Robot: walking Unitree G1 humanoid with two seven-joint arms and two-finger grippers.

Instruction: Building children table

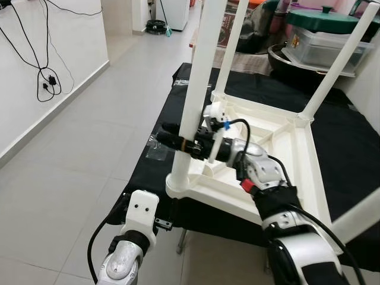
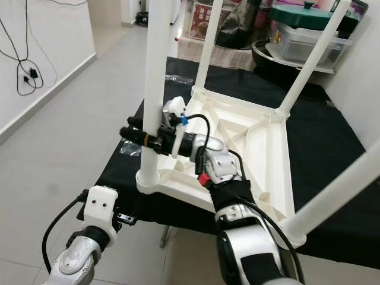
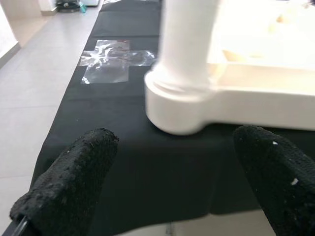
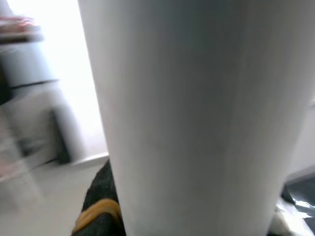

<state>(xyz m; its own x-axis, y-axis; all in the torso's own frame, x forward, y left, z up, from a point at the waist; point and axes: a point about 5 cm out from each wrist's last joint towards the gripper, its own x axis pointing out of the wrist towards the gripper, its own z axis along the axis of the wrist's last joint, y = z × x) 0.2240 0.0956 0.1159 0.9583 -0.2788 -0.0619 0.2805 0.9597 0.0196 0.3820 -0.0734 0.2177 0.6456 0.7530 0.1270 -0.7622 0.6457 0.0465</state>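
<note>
The white children's table (image 1: 279,148) lies upside down on the black-covered counter (image 1: 350,148). The right gripper (image 1: 178,141) has its fingers closed around the near-left leg (image 1: 202,71), well above its socket. The left gripper (image 3: 172,191) hangs above the counter edge, fingers (image 3: 74,182) spread wide and empty, that leg's corner just beyond them

Right tool (image 1: 178,142) clamped shut, arm extended; left tool (image 3: 167,187) spread wide.
</note>
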